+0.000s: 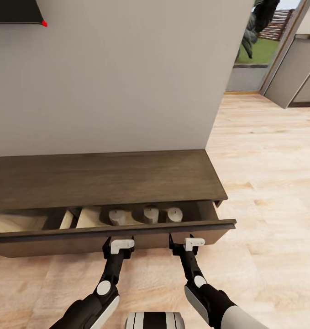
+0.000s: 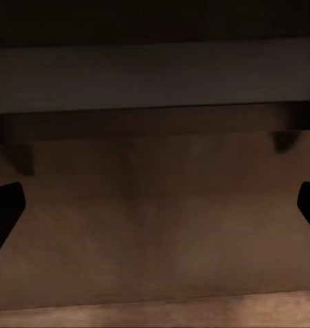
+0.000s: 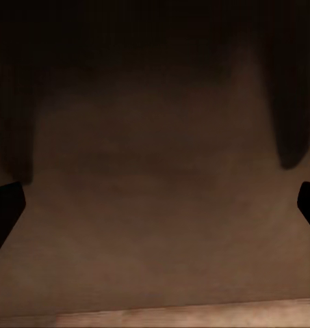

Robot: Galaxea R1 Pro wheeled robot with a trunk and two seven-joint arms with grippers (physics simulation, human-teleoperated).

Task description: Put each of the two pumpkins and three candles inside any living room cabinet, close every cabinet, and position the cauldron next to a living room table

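Candles (image 1: 150, 214) x3 in open cabinet (image 1: 104, 178) drawer, no legible writing.

Beyond the pincers we see a plain pale grey wall (image 1: 118, 77), a dark screen corner (image 1: 15, 11) high on it. Light wood plank floor (image 1: 264, 183) runs right toward a glass door (image 1: 260, 45) showing daylight, grass and foliage, beside grey units (image 1: 296, 73).

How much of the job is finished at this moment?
Done: three candles stand in the open drawer of the cabinet. In hand: the left gripper and right gripper, both open, sit at the drawer front, apparently to push it. Left: closing it. No pumpkins or cauldron visible here.
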